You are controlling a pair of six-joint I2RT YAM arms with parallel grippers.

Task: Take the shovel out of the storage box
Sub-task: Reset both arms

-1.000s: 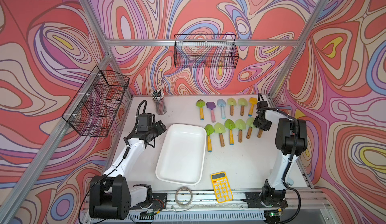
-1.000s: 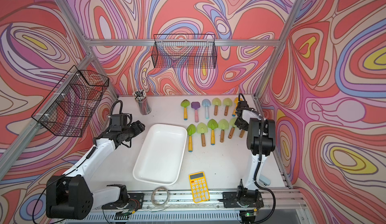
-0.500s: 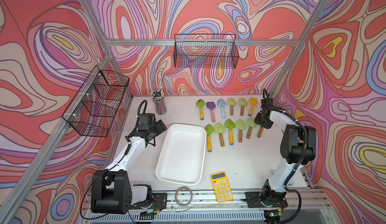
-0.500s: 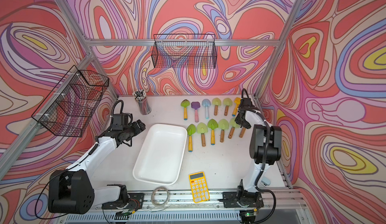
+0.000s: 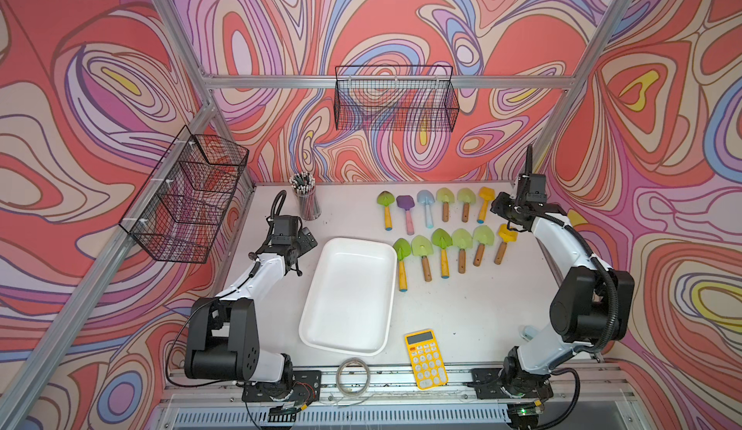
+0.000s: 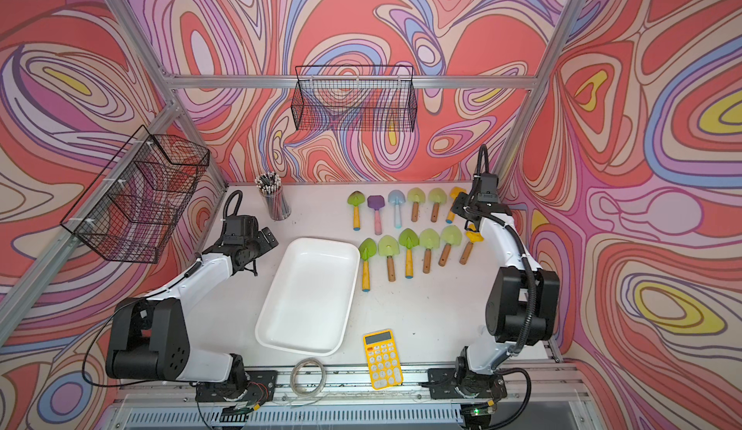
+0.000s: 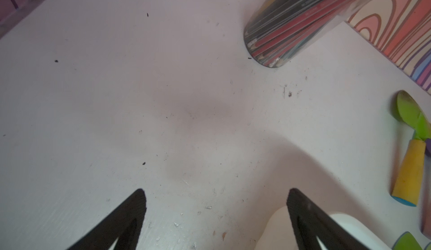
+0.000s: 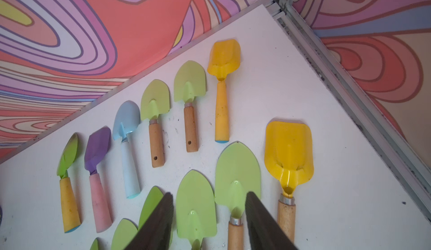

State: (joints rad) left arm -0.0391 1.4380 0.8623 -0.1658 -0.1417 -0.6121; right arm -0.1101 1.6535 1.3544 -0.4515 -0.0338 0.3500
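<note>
The storage box [image 5: 349,287] lies empty in the middle of the desk [image 5: 461,311], and the shovels [image 5: 441,243] rest in two rows beside it, the yellow shovel [image 8: 288,153] last in the nearer row, so only the retreat seems left. The right end effector [image 8: 209,195] hangs over that row, jaws partly apart and holding nothing; the left end effector [image 7: 216,190] gapes wide over bare desk. The right should lift straight up before swinging, lest a fingertip nudge the rows.

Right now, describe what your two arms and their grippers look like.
Both the left arm and right arm have white links, bulky black joint housings and black cables looping along them. The left gripper and right gripper are each a pair of dark, tapering, pointed prongs.
</note>
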